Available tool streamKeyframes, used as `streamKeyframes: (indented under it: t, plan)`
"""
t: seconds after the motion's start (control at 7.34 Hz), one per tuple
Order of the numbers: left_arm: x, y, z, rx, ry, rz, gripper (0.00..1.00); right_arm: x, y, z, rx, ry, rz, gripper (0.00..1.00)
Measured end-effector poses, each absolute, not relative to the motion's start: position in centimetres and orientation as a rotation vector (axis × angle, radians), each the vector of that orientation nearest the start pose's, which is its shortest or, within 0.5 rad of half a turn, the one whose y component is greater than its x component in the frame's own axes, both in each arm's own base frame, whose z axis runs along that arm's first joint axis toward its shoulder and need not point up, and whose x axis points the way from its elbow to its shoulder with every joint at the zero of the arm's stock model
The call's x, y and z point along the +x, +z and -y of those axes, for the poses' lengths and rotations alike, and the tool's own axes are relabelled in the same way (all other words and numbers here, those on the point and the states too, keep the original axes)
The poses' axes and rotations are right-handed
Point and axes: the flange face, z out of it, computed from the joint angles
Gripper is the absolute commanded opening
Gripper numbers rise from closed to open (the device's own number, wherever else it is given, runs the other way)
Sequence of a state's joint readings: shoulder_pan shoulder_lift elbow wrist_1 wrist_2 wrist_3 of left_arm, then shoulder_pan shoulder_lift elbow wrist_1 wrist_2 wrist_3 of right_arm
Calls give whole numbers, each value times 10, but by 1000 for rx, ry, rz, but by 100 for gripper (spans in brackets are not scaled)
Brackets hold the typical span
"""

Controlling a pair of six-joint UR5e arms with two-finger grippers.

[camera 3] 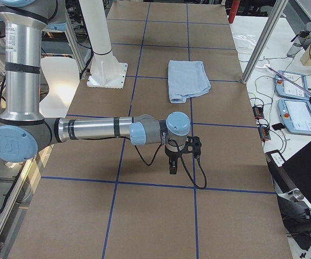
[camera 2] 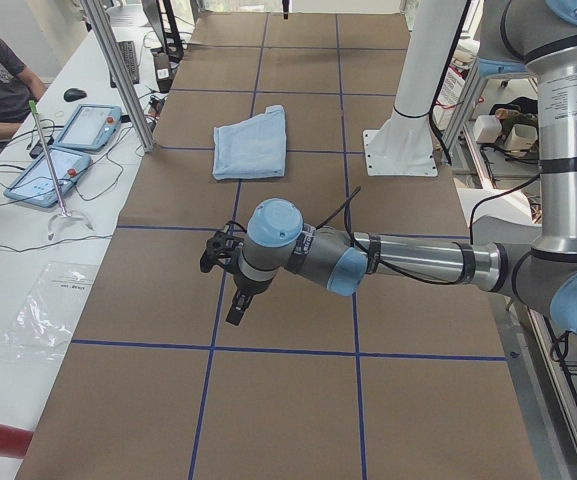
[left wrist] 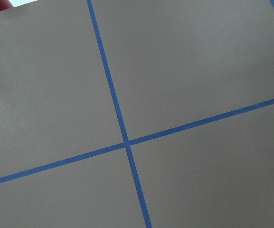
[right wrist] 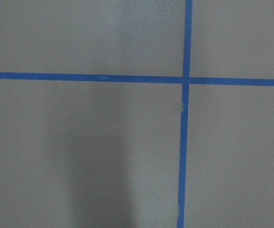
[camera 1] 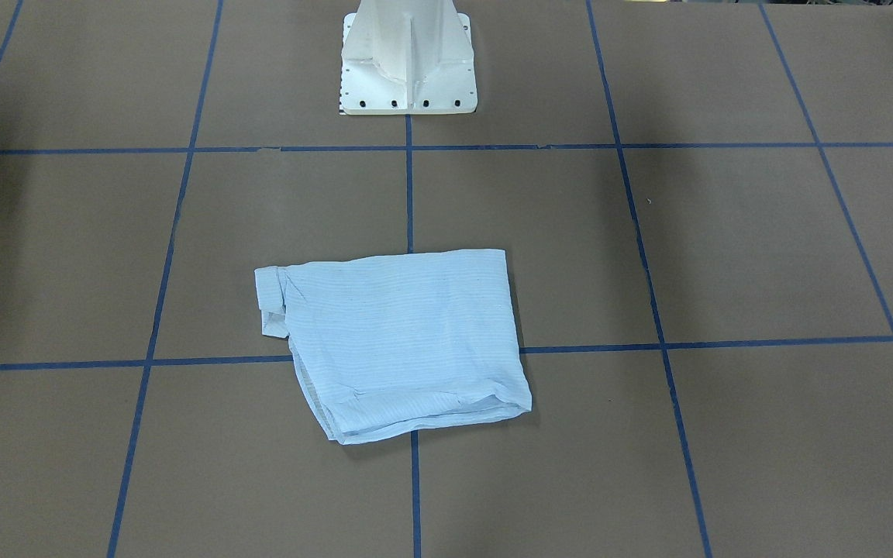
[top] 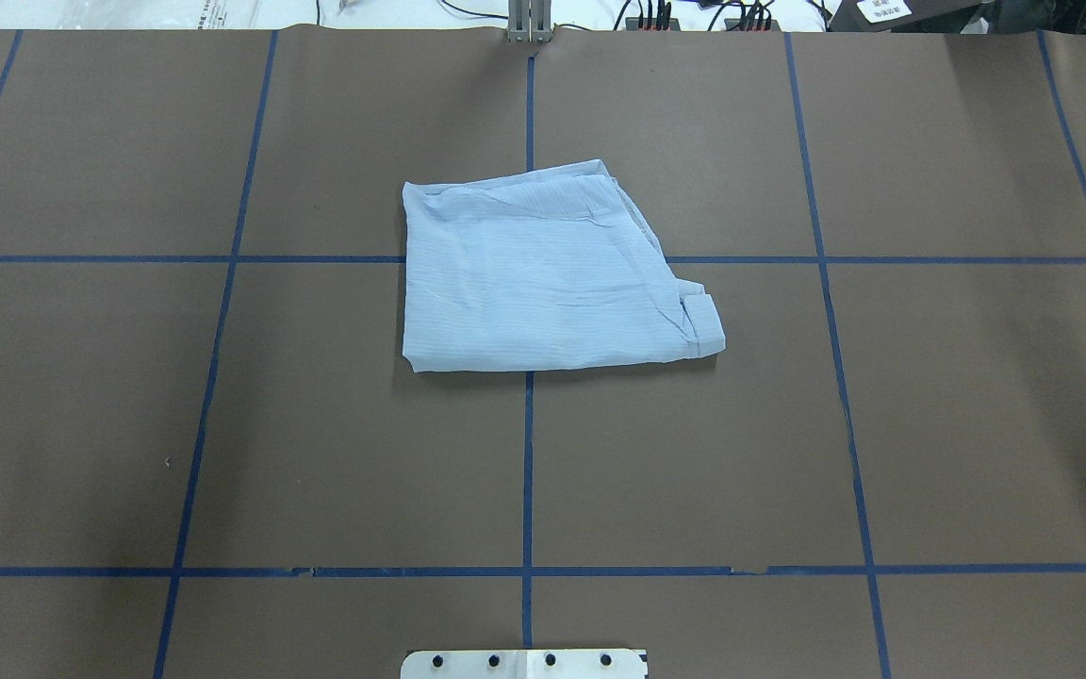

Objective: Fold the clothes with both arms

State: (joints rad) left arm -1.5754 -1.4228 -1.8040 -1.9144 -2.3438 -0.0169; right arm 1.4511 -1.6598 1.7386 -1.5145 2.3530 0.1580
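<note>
Folded blue striped shirt (top: 552,273) on tabletop (top: 222,424), left arm (camera 2: 308,250) & right arm (camera 3: 144,131) well clear, can't tell if fingers (camera 2: 238,308) are apart; risk: a regrab snags protruding cuff (top: 705,325), undoing fold.

Bare table (top: 317,424) all round shirt (top: 543,283)

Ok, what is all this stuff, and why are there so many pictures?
These are two robot arms at a brown table marked with blue tape lines. Two pictures look down on it, one from behind the robot, one from across. Two look along it from its ends: one shows the left arm close, the other the right arm. The last two come from cameras on the wrists and show only table. A folded light blue shirt lies in the middle. Neither arm holds anything.
</note>
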Motion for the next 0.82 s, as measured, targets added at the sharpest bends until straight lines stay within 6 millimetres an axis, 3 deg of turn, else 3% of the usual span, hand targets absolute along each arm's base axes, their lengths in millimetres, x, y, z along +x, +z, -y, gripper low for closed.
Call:
streamKeyframes:
  t: [0.82]
  plan:
    - [-66,568,451,411,148,-763,100,8,609,468,29,-24,789,100]
